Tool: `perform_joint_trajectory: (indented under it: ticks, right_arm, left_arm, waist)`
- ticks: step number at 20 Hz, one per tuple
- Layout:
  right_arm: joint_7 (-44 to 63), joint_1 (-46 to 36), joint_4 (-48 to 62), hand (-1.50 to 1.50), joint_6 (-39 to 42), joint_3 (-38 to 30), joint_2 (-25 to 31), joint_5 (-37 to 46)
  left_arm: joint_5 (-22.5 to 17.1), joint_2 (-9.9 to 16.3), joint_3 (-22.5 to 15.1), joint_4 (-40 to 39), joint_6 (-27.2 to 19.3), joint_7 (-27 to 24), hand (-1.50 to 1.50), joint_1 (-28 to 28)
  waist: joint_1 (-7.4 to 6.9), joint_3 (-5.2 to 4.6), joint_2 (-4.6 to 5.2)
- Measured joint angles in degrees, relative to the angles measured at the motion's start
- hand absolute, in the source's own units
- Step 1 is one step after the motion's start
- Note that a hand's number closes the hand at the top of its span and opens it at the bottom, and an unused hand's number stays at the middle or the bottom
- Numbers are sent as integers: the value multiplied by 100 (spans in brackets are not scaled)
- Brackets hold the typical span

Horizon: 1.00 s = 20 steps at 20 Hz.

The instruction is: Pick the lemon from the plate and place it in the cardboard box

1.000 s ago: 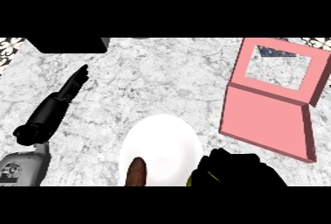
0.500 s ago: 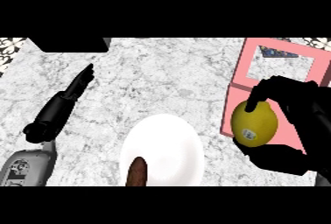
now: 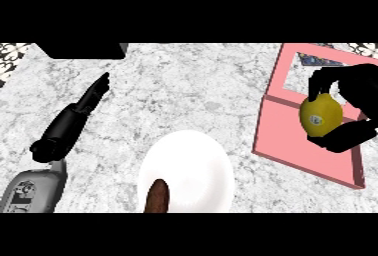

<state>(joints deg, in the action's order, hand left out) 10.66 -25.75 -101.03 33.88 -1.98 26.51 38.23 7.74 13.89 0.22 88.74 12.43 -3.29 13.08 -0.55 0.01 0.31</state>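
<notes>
Lemon: yellow, small sticker on its skin, at right of frame, held above the pink box's flap. Off the plate, well apart from it.

Right hand: black, curled round the lemon, fingers hooked over its top, another part of the hand wrapped under its lower end. Far side of the lemon hidden by the palm.

Cardboard box: pink, lying at right edge of frame, tilted relative to the frame edges. Upper part shows an opening with dark contents, too small to make out. Lower part a flat pink panel, lemon and hand overlapping its right half. Whether lemon touches the panel: cannot tell.

Plate: white, round, lower centre of frame, resting on the desk, left of the box and apart from it. Brown elongated item on its lower left portion, running down out of the frame; identity not clear.

Left hand: black, at left of frame, fingers straight and pointing toward upper centre, holding nothing. Grey forearm in lower left corner.

Desk: grey-white marbled top. Dark rectangular object at upper left edge, cut by the frame.
</notes>
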Motion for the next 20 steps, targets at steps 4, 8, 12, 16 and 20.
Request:
perform_joint_trajectory:
  ticks: [4, 8, 12, 16, 20]
  right_arm:
    - [-549, -264, 944, 150, 302, 20, 445, 70]
    - [-1170, -364, 1803, -150, 475, 125, 798, 210]
    - [-2048, -448, 2330, -150, 659, 163, 1039, 96]
    - [-2505, -550, 2463, -150, 659, -205, 803, -428]
    - [-2551, -659, 2881, -150, 583, -1119, 125, -1518]
  left_arm:
    - [-9, 31, 35, -9, 64, -79, 0, -69]
    - [15, -7, 44, -12, 52, -82, 0, -60]
    - [-5, 12, 90, 7, 107, -104, 0, -97]
    - [-32, 8, 146, 36, 103, -8, 0, -46]
    - [-52, 43, 174, 49, 140, -45, 0, -108]
  waist:
    - [-26, 0, -3]
    - [-23, 1, -3]
    - [-17, 2, -10]
    - [7, 3, -22]
    - [45, 9, -36]
